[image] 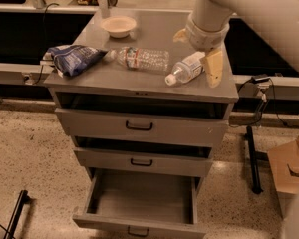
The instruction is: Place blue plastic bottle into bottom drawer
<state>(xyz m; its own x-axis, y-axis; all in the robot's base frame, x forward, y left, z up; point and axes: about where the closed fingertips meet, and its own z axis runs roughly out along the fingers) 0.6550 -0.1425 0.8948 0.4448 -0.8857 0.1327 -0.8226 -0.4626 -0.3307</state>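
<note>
While the bottom drawer [139,200] stands pulled out at the front, the blue bottle [187,69] lies on its side on the table [154,31] above it, near the right edge. Its cap points front-left and its base back-right, toward the hand [197,55]. The hand hangs over the base end, spread wide. One finger [214,67] sits just beside the bottle on the right, the other behind; they seem to straddle it across its long axis, not yet closed.
</note>
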